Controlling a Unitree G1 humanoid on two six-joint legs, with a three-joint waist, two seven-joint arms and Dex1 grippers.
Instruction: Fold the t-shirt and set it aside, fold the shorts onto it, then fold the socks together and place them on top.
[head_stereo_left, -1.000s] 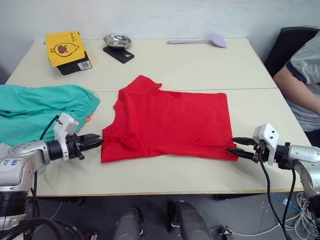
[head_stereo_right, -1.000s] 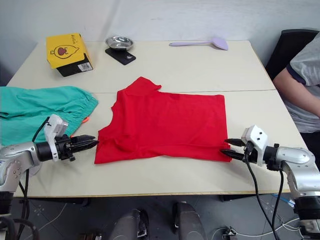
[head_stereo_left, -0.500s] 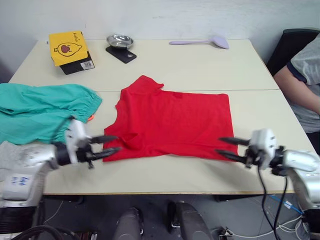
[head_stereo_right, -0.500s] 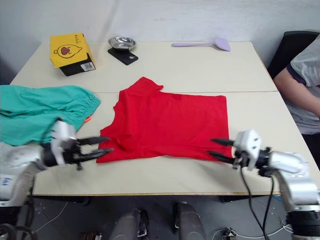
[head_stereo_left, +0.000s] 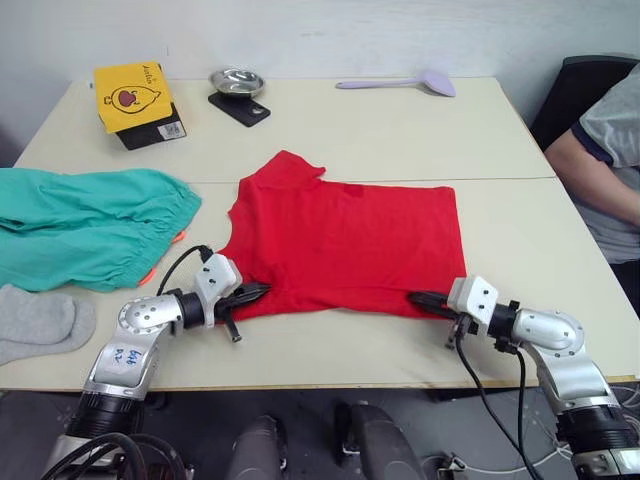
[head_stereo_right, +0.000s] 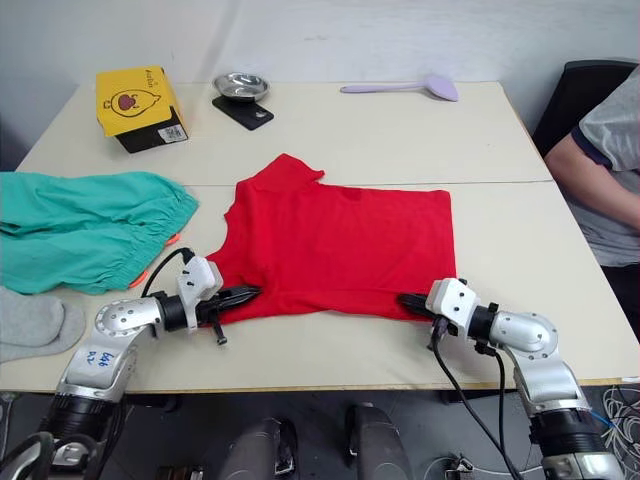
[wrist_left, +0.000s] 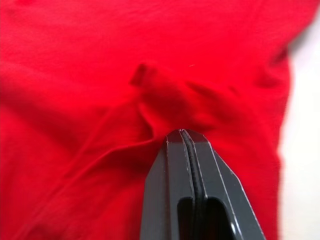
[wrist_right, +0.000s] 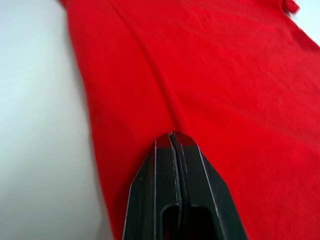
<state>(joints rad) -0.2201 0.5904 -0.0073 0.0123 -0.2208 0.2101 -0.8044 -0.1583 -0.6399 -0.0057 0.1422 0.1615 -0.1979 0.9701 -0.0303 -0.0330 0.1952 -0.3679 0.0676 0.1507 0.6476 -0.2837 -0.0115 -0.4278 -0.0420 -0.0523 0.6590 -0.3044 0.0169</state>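
The red t-shirt (head_stereo_left: 340, 245) lies spread flat at the table's middle, collar to the left. My left gripper (head_stereo_left: 255, 293) rests at its near left corner, shut on a pucker of red cloth (wrist_left: 165, 107) that bunches at the fingertips. My right gripper (head_stereo_left: 420, 298) sits at the near right corner, shut on the hem, where a crease (wrist_right: 165, 95) runs up from its tips. The teal-green shorts (head_stereo_left: 90, 225) lie crumpled at the left edge. The light grey socks (head_stereo_left: 40, 320) lie in front of them by the near left edge.
At the back left sit a yellow box (head_stereo_left: 132, 95), a metal bowl (head_stereo_left: 235, 80) and a black slab (head_stereo_left: 237, 106). A purple spoon (head_stereo_left: 400, 82) lies at the back right. A person's arm (head_stereo_left: 585, 165) rests by the table's right edge.
Both grippers have moved inward from beside the t-shirt onto its near corners, and their fingers have closed on the cloth. The shirt's near left corner is now puckered.
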